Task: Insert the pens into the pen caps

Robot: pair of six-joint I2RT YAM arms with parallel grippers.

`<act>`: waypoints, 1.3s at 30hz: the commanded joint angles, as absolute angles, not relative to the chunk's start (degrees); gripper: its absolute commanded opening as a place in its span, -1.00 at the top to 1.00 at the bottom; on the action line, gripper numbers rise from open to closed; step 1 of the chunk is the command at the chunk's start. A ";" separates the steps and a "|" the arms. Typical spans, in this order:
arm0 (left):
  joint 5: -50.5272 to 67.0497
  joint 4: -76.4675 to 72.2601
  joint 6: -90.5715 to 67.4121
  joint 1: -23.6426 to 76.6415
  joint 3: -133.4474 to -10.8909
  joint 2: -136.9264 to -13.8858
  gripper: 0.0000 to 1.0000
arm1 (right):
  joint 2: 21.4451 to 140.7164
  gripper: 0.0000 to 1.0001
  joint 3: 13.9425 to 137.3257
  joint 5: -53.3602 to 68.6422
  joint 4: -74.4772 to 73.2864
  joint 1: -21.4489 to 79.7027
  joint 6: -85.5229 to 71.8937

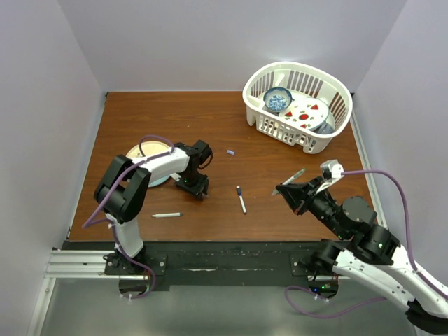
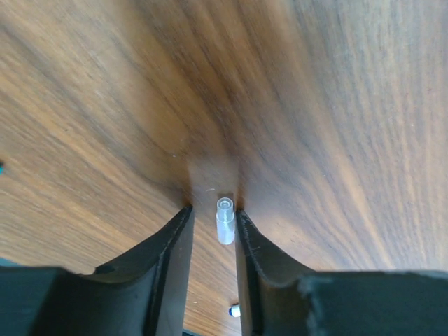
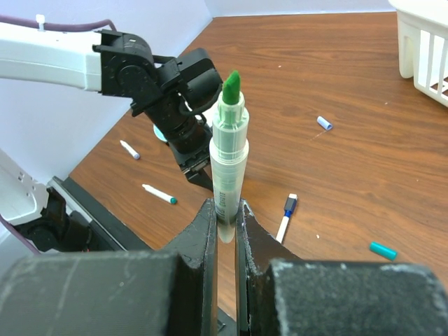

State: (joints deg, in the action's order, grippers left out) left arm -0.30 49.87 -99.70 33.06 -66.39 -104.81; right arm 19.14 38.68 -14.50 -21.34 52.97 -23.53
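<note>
While walls (image 1: pixel 42 84) are boxing your wooden table (image 1: pixel 175 119), your right gripper (image 3: pixel 225 210) is clamping a pen (image 3: pixel 229 150), left gripper (image 2: pixel 213 210) gaping around a cap (image 2: pixel 225 222).

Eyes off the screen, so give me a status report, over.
Right gripper shut on green-tipped pen. Left gripper open, jaws straddling pale cap. No obstruction near cap.

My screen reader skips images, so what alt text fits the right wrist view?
The right pincer grips a green-tipped pen, its tip pointing away from the pincer. Behind it the left arm reaches down to the wooden table, where three more pens, a lavender cap and a teal cap lie loose.
</note>
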 commanded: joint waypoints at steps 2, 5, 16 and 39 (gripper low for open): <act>0.18 49.40 -100.63 34.54 -67.59 -106.00 0.41 | 17.58 1.00 40.61 -16.08 -21.27 53.00 -24.26; 0.26 47.20 -99.68 34.63 -66.10 -105.12 0.57 | 17.58 1.00 39.99 -15.74 -21.18 53.00 -24.87; -7.55 35.53 -86.70 35.86 -63.11 -89.23 1.00 | 24.95 1.00 37.97 -1.53 -16.11 53.09 -26.28; 40.24 -44.72 -41.12 35.68 -31.82 -60.11 1.00 | 54.30 1.00 29.00 32.43 17.48 53.00 -30.85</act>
State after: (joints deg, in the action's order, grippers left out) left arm 27.68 -30.89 -42.44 35.75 -34.57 -59.11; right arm 51.16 29.50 27.92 7.92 52.95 -28.18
